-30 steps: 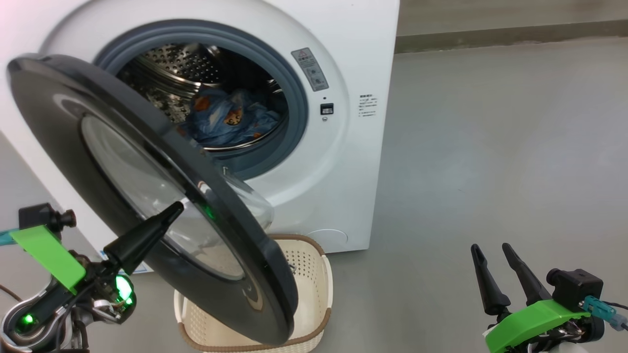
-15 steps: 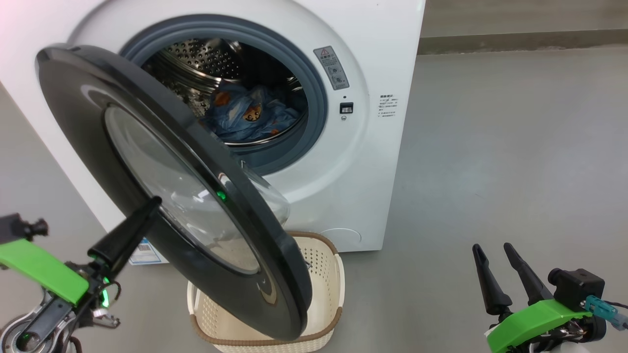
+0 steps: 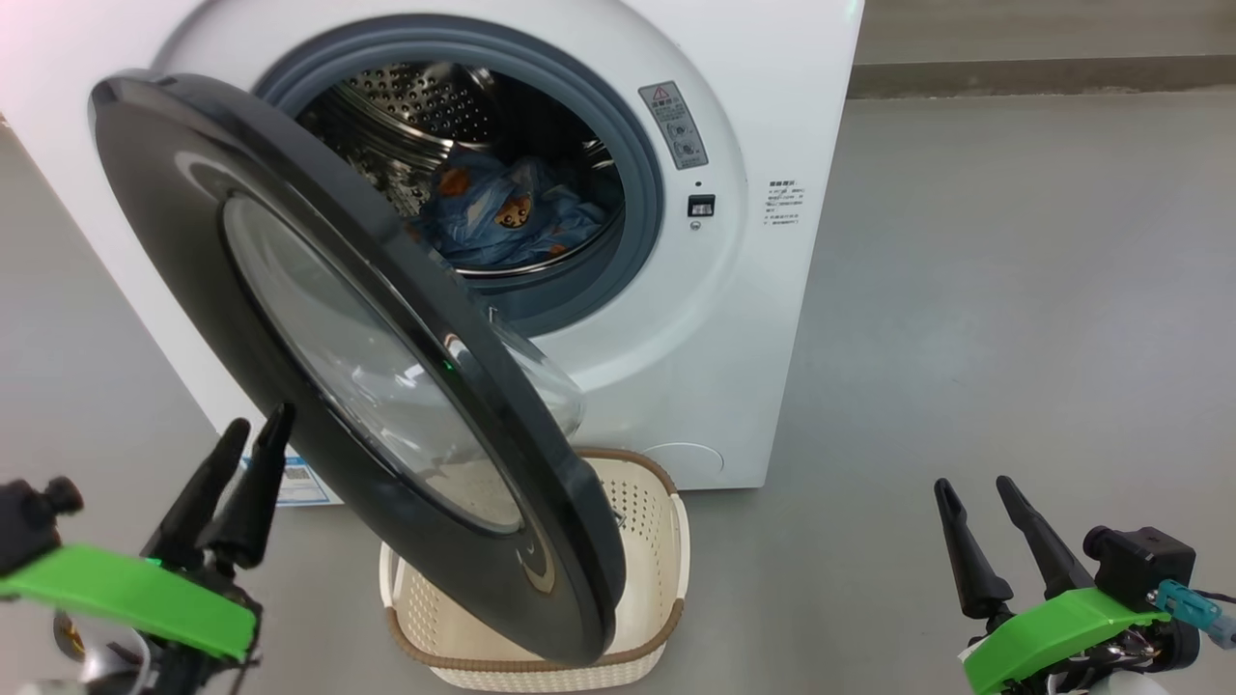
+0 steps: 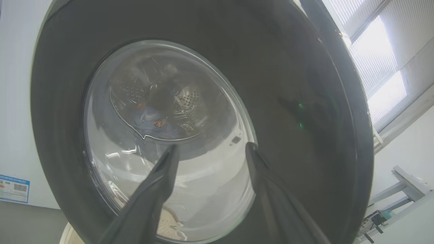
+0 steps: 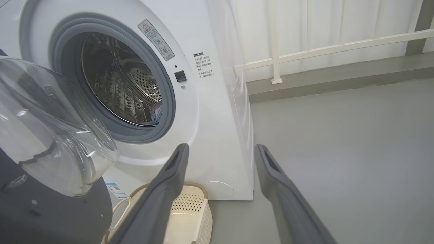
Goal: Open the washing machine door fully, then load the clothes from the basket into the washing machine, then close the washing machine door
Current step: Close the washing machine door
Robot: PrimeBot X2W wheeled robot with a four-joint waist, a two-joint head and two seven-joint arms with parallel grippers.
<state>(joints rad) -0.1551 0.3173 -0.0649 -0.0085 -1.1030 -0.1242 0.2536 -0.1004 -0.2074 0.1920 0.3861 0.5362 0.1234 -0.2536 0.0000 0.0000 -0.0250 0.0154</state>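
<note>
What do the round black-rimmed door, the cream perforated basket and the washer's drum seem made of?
Round black-rimmed door: likely glossy plastic rim, mirror-like reflections; clear bulging window, glass or plastic.
Cream perforated basket: matte moulded plastic, regular punched holes; brown rim possibly woven-look trim.
Perforated drum: bright metal, probably stainless steel, shiny highlights.

Left gripper (image 3: 259, 419) and right gripper (image 3: 973, 483): 2 long black tapered fingers each, with rounded tips. Bright green plastic bracket (image 3: 1057, 623) at each wrist. Black boxy camera module (image 3: 1139, 565) behind the right bracket, with a teal connector (image 3: 1183, 603) and grey cable plugged in. Pale silver housing (image 3: 101, 666) under the left bracket. Close up, the fingers (image 5: 271, 176) are dark grey with a grooved inner face.
</note>
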